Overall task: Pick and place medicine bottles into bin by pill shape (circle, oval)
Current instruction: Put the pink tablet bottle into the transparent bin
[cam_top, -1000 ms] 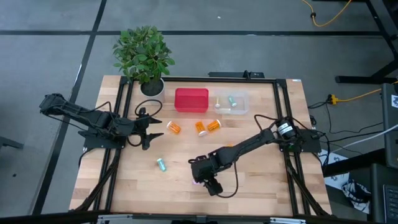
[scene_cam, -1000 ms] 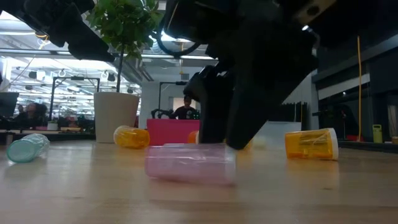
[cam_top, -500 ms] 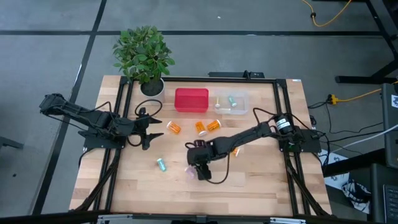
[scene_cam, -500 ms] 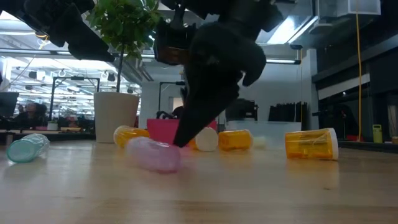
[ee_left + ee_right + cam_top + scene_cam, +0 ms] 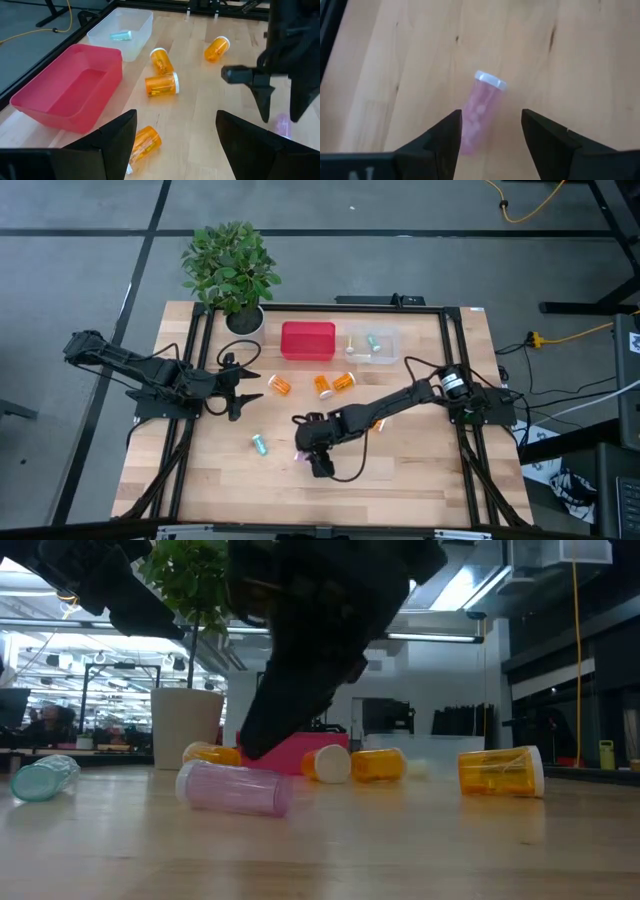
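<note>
from the high view, we have the right gripper (image 5: 310,461) reaching out over the middle of the surface (image 5: 420,480), well in front of the red bin (image 5: 307,341), with the purple bottle (image 5: 301,454) lying right at its tip. the left gripper (image 5: 245,385) waits to the left of the red bin and nearer us, jaws spread and empty. three orange bottles (image 5: 322,385) lie just in front of the red bin, a teal bottle (image 5: 259,445) lies beside the purple one on the left arm's side, and the clear bin (image 5: 387,350) sits just off the red bin's right side with a couple of bottles inside.

in the low view, the purple bottle (image 5: 234,788) lies on its side on the surface, and the right arm hangs above and just behind it; we cannot tell from here whether it touches.

from the left wrist view, the red bin (image 5: 30,100) looks empty, and the clear bin (image 5: 102,31) beside it holds a teal bottle.

from the right wrist view, our jaws are released and straddle the purple bottle's (image 5: 480,112) lower half, pale round-looking pills showing through its wall, white cap pointing away from us.

we judge the step in hand is the pick of the purple bottle. next we need to lower, clench squarely across its body, lift, and carry it to whichever bin suits its pill shape.
</note>
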`<state>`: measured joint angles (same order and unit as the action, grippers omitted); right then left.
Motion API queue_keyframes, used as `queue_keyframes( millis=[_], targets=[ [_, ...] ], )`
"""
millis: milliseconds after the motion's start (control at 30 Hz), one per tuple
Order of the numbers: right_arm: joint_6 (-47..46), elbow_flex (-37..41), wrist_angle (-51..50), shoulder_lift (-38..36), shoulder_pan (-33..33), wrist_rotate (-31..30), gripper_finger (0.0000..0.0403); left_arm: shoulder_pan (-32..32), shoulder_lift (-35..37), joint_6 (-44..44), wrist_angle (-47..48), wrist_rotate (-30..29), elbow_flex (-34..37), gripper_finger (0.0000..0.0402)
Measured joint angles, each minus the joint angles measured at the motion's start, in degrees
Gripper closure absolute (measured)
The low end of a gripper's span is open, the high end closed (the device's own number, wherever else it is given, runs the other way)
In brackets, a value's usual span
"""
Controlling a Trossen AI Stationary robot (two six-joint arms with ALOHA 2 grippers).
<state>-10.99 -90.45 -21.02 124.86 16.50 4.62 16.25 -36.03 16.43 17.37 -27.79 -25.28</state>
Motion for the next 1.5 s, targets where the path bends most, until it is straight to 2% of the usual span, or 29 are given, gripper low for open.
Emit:
queue_keyframes(
  millis=[367, 533, 733, 833, 967, 1167, 1367, 1500],
  targets=[
    [-1.39, 0.01, 0.21, 2.48, 1.43, -4.28, 0.0195, 0.00, 0.00, 0.11, 0.00, -0.02, 0.00, 0.0137],
    [1.65, 0.00, -0.56, 3.08, 1.27, -8.91, 0.0195, 0.00, -0.01, 0.10, 0.00, -0.02, 0.00, 0.0137],
    [3.85, 0.00, -0.52, 3.08, 0.76, -11.70, 0.0197, 0.00, 0.00, 0.00, 0.00, -0.02, 0.00, 0.0137],
    [3.66, 0.00, -0.54, 3.08, 0.29, -12.25, 0.0213, 0.00, -0.01, 0.00, 0.00, 0.00, 0.00, 0.0137],
    [1.70, 0.00, -0.72, 3.08, -0.29, -13.96, 0.0255, 0.00, 0.00, -0.02, 0.01, 0.00, 0.00, 0.0137],
    [-1.54, 0.09, -6.42, 2.16, -1.61, -24.94, 0.0319, 0.00, 0.00, -0.04, 0.01, -0.02, 0.00, 0.0137],
    [-7.72, 0.03, -19.56, -3.82, -2.26, -41.93, 0.0310, 0.00, -0.02, -0.04, 0.02, 0.00, 0.00, 0.0137],
    [-20.52, 0.02, -36.15, -8.61, -3.06, -55.58, 0.0299, 0.02, -0.02, -0.04, 0.01, -0.01, 0.00, 0.0137]
  ],
)
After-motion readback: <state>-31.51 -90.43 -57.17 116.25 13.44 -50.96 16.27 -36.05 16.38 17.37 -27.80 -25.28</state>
